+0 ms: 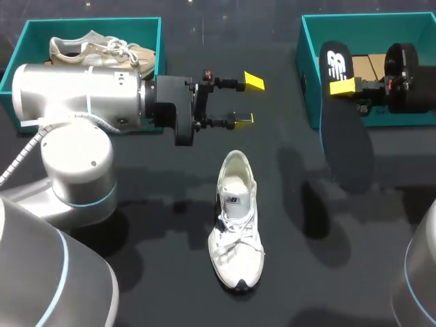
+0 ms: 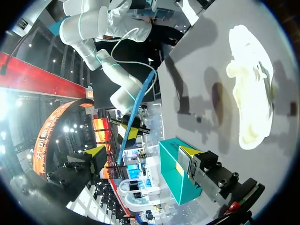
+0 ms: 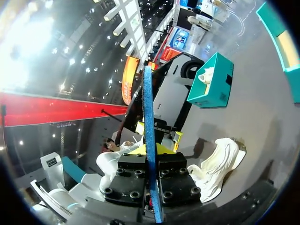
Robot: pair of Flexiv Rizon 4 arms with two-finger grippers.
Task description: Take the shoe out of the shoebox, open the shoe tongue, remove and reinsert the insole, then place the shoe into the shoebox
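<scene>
A white sneaker point(image 1: 236, 218) lies on the dark table, toe toward the front edge, its opening empty. It also shows in the left wrist view as the white sneaker point(image 2: 253, 89), and beside my right gripper as the white sneaker point(image 3: 215, 164). My right gripper point(image 1: 338, 85) is shut on a black insole point(image 1: 334, 61), held upright over the left wall of the right teal shoebox point(image 1: 310, 102). In the right wrist view the insole point(image 3: 149, 140) runs edge-on between the fingers of the right gripper point(image 3: 150, 154). My left gripper point(image 1: 248, 99) hangs open and empty behind the sneaker.
A second teal shoebox point(image 1: 153, 30) at the back left holds a beige shoe point(image 1: 95, 49); this teal box point(image 3: 211, 84) appears far ahead in the right wrist view. The left arm's thick body point(image 1: 75, 95) spans the table's left side.
</scene>
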